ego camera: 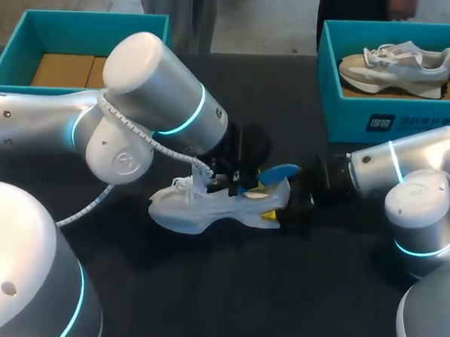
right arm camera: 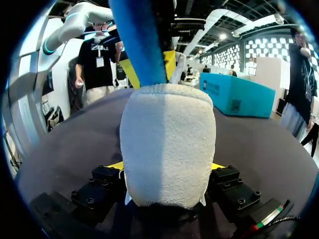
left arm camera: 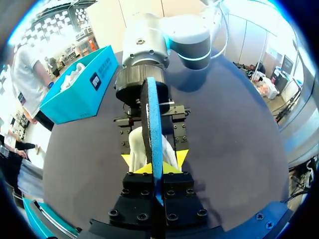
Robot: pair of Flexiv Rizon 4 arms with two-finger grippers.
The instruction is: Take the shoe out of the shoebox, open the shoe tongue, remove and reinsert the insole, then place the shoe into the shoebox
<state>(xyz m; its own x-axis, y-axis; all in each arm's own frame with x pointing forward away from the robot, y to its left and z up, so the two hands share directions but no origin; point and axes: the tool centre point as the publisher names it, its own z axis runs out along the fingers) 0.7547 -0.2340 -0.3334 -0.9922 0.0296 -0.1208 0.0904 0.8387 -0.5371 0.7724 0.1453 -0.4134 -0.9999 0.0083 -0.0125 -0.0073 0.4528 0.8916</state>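
Note:
A white sneaker stands upright in the middle of the dark table. My right gripper comes in from the right and is shut on the sneaker's heel, with a yellow tip on either side of it. Above the shoe's opening, my left gripper is shut on the blue insole. In the left wrist view the insole stands edge-on between the yellow fingertips, with the white shoe just beyond. The insole rises from behind the heel in the right wrist view.
A teal shoebox at the back right holds a beige and white shoe. Another teal box with brown cardboard inside stands at the back left. My left arm's elbow hangs over the table's left middle.

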